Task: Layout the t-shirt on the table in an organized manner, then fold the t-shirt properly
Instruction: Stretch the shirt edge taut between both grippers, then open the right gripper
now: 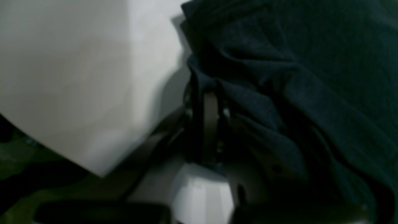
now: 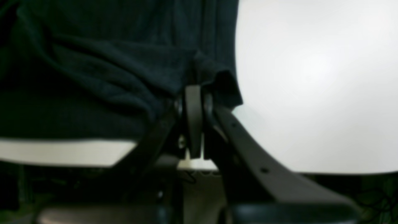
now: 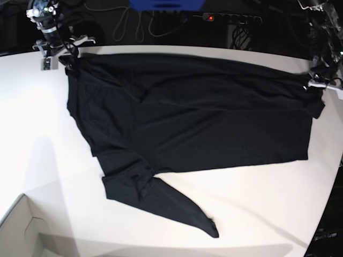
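The shirt (image 3: pixel 193 115) lies spread over the far half of the bench (image 3: pixel 43 134), stretched between the two arms along its far edge, with one sleeve trailing toward the near side in a crumpled, pointed tail. The right end effector (image 2: pixel 194 93) is clamped on a corner of the cloth at the far left of the base view, its jaws pinched narrow with fabric bunched between them; the left end effector (image 1: pixel 210 99) is likewise closed on the opposite corner at the far right of that view, folds of cloth draped over it. The wrist views are dark and blurred, so how many layers each pinch holds is probably not possible to judge. The step in hand looks like the laying-out: the body is mostly flat but carries a diagonal crease, and the left side is rumpled near the sleeve. To do it well, both arms should keep even tension across the held edge and move together, so the cloth slides without twisting; lowering the edge onto the bench while taut would leave it straight. The pinches should be let go only once the edge rests flat. The bunched sleeve will need its own tug outward afterwards, as pulling the far edge alone is unlikely to smooth it.
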Controlling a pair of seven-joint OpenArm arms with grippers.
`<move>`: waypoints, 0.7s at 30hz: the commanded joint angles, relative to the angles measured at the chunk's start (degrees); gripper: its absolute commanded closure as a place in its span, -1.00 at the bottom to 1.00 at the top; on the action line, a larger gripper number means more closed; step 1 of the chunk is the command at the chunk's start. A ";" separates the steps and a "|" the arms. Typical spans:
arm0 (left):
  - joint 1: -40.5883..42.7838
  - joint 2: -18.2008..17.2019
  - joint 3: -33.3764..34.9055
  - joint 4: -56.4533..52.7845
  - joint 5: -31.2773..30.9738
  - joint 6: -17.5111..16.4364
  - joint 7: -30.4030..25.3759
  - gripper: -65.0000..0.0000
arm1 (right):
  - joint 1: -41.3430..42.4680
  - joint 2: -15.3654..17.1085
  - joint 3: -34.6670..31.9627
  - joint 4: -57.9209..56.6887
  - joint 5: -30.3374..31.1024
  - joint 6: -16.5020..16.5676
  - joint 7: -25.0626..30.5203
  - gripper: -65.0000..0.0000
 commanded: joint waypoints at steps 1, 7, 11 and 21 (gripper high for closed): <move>-0.17 -1.91 -0.41 0.86 -0.10 0.05 -0.85 1.00 | -0.81 -0.45 0.23 0.94 0.81 0.25 1.11 1.00; -0.17 -2.17 -0.41 0.77 -0.10 0.05 -0.85 1.00 | -1.16 -1.06 0.23 0.77 0.46 0.25 0.85 1.00; 0.00 -2.17 -0.41 0.60 -0.10 0.05 -0.85 0.99 | -1.16 -1.06 0.50 0.06 0.46 0.25 0.76 1.00; 0.53 -2.09 -0.41 0.68 -0.45 -0.04 -0.76 0.44 | -1.78 -1.06 0.67 0.50 0.81 0.25 0.93 0.26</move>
